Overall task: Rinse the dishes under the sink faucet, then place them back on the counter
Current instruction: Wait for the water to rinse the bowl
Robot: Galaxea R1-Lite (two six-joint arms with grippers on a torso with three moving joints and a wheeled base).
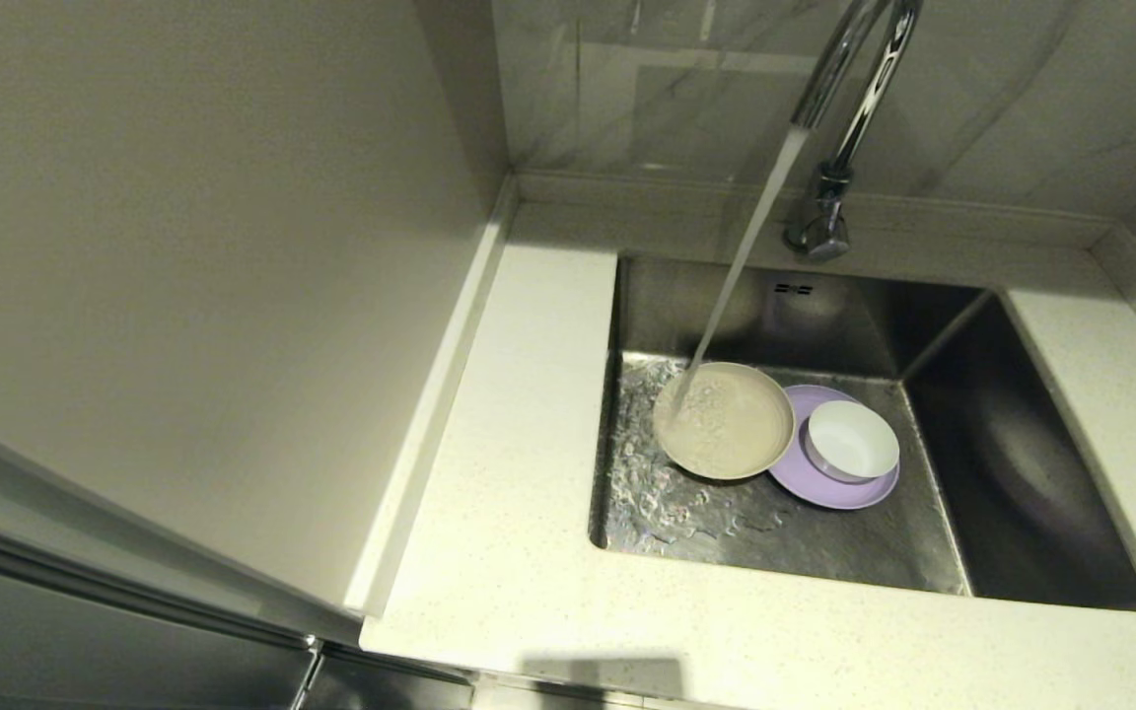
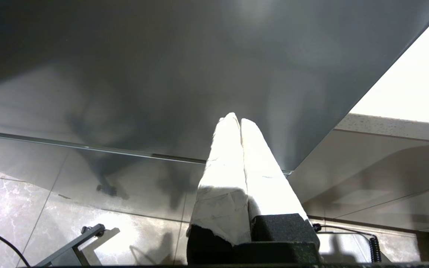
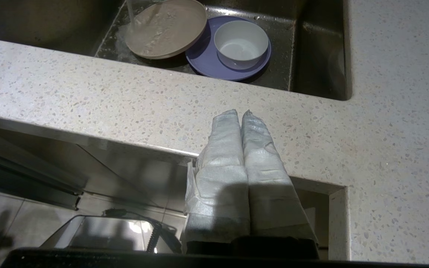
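I find the beige plate (image 1: 726, 422) wet under the faucet (image 1: 849, 89) stream in the sink (image 1: 1022, 473), overlapping the purple plate (image 1: 839, 488) carrying the bowl (image 1: 854, 440). Rigid, slippery; I would pinch rims. Left gripper (image 2: 240, 121) and right gripper (image 3: 241, 113) are closed, empty, below the counter (image 3: 162, 100).

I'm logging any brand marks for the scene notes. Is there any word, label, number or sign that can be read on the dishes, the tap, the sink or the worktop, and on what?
None: no readable text shows in any view.
Beige plate, purple plate, white bowl: plain, unmarked.
Tap: bare chrome.
Sink: only two small slots on the back wall.
Worktop: only speckles.
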